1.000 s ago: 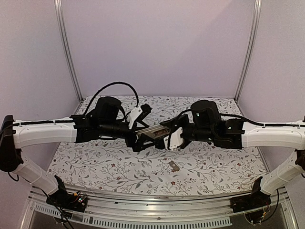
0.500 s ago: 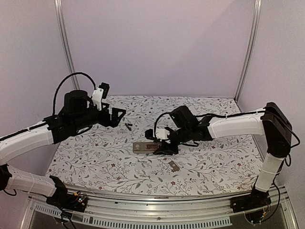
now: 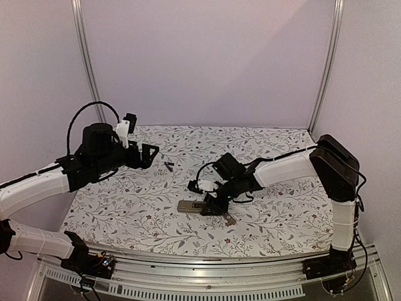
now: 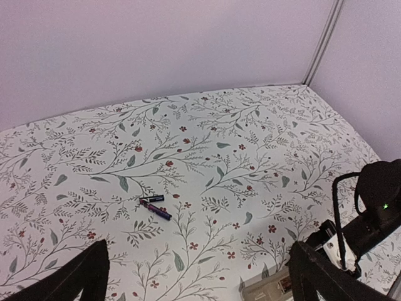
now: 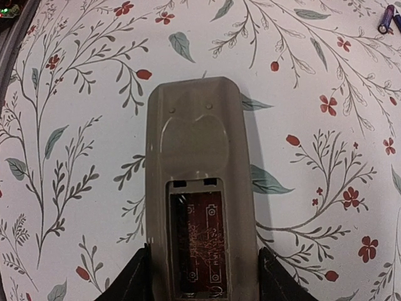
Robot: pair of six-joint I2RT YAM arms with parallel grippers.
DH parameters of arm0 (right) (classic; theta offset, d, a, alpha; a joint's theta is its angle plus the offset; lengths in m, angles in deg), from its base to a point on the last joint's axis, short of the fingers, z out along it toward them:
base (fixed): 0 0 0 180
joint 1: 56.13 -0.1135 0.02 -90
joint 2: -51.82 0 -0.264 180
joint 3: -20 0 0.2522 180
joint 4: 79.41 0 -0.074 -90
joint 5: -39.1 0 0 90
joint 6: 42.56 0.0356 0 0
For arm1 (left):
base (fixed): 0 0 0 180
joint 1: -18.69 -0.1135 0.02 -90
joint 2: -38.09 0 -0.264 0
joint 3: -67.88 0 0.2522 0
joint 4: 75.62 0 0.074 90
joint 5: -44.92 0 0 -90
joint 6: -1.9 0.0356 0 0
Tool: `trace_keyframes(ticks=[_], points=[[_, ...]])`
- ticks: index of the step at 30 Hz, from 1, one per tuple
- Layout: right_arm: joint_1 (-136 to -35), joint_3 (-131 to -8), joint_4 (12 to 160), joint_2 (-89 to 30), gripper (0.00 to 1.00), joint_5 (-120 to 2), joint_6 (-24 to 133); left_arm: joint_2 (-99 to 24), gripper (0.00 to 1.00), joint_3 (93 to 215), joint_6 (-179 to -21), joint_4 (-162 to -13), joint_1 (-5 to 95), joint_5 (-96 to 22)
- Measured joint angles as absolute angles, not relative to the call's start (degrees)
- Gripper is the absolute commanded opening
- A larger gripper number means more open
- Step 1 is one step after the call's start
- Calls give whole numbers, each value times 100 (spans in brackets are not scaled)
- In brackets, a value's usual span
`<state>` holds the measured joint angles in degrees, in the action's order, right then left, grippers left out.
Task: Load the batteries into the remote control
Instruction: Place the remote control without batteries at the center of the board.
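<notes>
The flower-patterned table (image 3: 125,216) carries everything. The left hand (image 3: 149,152) hovers above its left side, spread wide and holding nothing. The right hand (image 3: 210,204) is half closed, clamped on the sides of the remote control (image 3: 190,205). The remote control lies back-up near the table's middle, with its battery recess uncovered. A small flat cover (image 3: 229,219) lies just beside it. The two batteries (image 4: 155,208) lie together farther back, well apart from the remote control.

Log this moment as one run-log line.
left gripper: open, empty | right gripper: shut on remote | remote: on table, back up, recess empty | batteries: two, loose on table | cover: off, beside remote
</notes>
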<state>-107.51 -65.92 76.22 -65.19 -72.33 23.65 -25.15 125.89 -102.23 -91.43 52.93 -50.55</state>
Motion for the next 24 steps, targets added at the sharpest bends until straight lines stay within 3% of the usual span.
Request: trace_keyframes(ticks=[4, 7, 10, 18, 24], points=[[-10751, -6592, 7607, -6584, 34, -7218, 2387, -2515, 100, 12578, -10232, -9141, 5262, -5053], [-10751, -6592, 7609, -6584, 56, -7194, 2367, -2515, 100, 12571, -10234, -9141, 5251, -5055], [-10753, -6590, 7604, -6584, 69, -7124, 2313, -2515, 100, 12569, -10265, -9138, 5236, -5080], [-10753, -6588, 7600, -6560, 82, -7052, 2018, -2666, 100, 12571, -10490, -9090, 5197, -5289], [-10725, -6511, 7945, -6062, 83, -7224, 1956, -3739, 99, 12740, -10870, -8854, 5146, -5335]])
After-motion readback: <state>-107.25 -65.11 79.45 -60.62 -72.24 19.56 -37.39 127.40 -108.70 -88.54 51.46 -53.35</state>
